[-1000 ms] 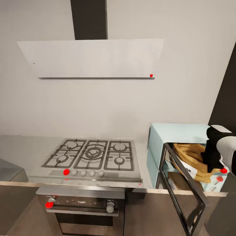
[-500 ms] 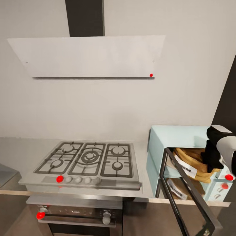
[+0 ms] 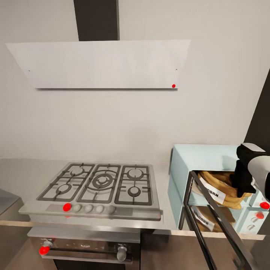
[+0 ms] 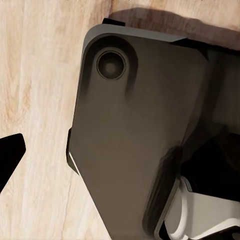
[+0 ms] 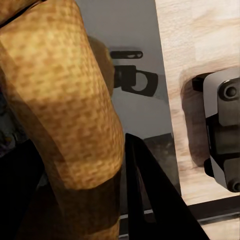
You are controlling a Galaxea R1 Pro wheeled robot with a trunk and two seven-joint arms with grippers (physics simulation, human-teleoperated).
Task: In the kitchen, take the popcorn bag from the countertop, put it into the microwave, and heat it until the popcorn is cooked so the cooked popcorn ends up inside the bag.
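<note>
Popcorn bag (image 3: 219,189) sat tilted inside the open microwave (image 3: 195,157), right gripper (image 3: 243,179) clenched on its rim; releasing there risked it toppling against the door (image 3: 215,225).

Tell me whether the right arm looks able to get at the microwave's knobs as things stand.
Probably yes. The right gripper is at the popcorn bag inside the microwave, just beside the knobs; the open door swings leftward, off the panel.

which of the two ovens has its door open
The pale-blue microwave on the countertop, door swung open with the popcorn bag inside. The built-in oven under the hob is shut.
</note>
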